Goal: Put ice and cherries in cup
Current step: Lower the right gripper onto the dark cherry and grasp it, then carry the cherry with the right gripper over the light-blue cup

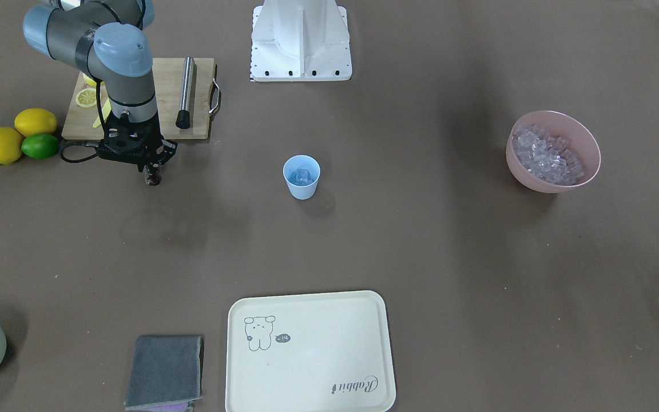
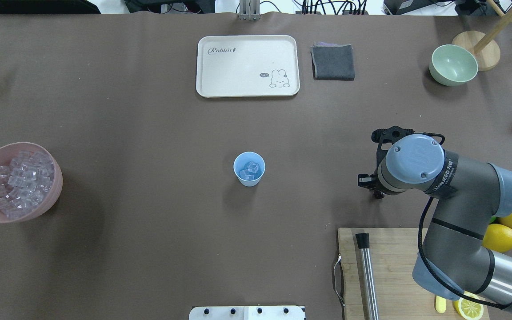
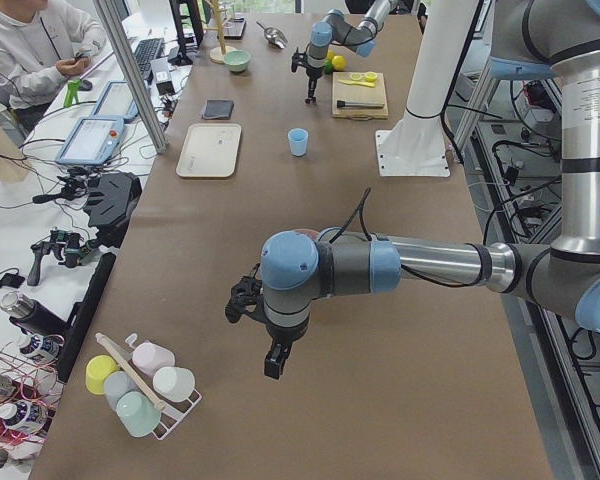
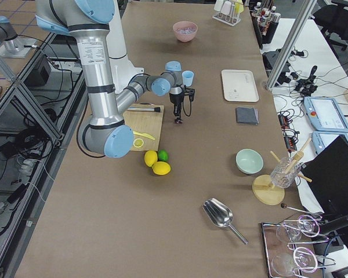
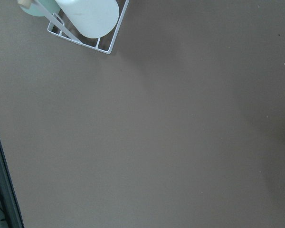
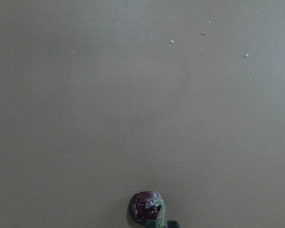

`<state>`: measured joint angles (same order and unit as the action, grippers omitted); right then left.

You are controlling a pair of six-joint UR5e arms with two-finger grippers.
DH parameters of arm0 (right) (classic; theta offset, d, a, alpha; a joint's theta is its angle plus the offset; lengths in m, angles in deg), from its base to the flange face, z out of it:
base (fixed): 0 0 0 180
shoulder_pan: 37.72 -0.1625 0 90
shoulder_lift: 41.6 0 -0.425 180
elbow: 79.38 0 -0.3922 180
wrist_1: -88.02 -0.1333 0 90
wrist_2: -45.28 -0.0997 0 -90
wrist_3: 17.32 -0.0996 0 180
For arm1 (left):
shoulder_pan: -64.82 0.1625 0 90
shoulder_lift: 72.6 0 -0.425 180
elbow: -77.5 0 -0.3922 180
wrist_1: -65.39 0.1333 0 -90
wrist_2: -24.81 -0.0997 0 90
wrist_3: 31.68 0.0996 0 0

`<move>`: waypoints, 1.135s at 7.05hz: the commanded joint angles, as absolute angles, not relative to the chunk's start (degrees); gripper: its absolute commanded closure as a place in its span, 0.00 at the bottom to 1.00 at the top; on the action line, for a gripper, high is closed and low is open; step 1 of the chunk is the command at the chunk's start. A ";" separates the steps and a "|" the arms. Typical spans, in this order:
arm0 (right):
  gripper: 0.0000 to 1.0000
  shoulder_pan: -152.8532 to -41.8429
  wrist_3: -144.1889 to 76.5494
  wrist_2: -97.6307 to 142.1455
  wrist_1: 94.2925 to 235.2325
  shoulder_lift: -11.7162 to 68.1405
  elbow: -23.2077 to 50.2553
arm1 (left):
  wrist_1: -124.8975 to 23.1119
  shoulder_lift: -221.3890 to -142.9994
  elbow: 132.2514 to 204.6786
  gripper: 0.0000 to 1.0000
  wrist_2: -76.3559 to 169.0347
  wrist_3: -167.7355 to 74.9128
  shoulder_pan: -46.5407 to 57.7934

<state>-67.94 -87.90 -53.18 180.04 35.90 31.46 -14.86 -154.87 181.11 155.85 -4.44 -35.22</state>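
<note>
Right now my right gripper (image 1: 151, 170) hangs point-down in the upper left of the front-facing view, just off the corner of the wooden board (image 1: 201, 97). Its fingers look clenched on the cherries (image 1: 153, 179), a small dark red lump at their very tip. In my right wrist view the lump sits at the bottom centre of the frame with a speck of green on it. I cannot tell whether it hangs free or brushes the table.

What the coming move turns on, I judge, is the line from that lump to the cup (image 1: 301, 191). The cup stands well apart from my fingers, to the right and a touch lower in the front-facing view, and to the left in the overhead view. Only bare table lies between them.

It stands upright, its long axis vertical and its mouth pointing straight up, with ice (image 2: 251, 168) already lying inside. More ice fills the pink bowl (image 1: 535, 180) at the right of the front-facing view.

The cherries are roundish, and I can make out no long axis or heading.

My right gripper is by far the nearer to the cup. My left gripper (image 3: 274, 360) hangs far down the table by the wire rack (image 5: 109, 45), and I cannot tell how its fingers stand.
</note>
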 commanded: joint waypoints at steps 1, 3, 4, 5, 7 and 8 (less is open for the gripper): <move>1.00 -68.65 -87.89 -52.54 180.04 35.40 31.97 | -14.86 -154.87 181.03 0.01 155.85 -4.43 -35.20; 1.00 -69.62 -87.89 -52.72 182.82 30.33 31.89 | -14.86 -154.87 181.03 0.01 155.85 -4.43 -35.20; 1.00 -69.62 -87.98 -52.63 186.16 26.38 31.71 | -14.86 -154.87 181.03 0.01 155.85 -4.43 -35.20; 1.00 -69.45 -88.77 -52.02 186.62 22.86 31.54 | -14.86 -154.87 181.03 0.01 155.85 -4.43 -35.11; 1.00 -67.69 -88.95 -51.31 186.54 15.57 31.10 | -14.86 -154.87 180.94 0.01 155.76 -4.61 -34.93; 1.00 -65.77 -88.95 -51.31 186.37 11.97 30.92 | -14.86 -154.87 180.86 0.01 155.76 -4.52 -34.93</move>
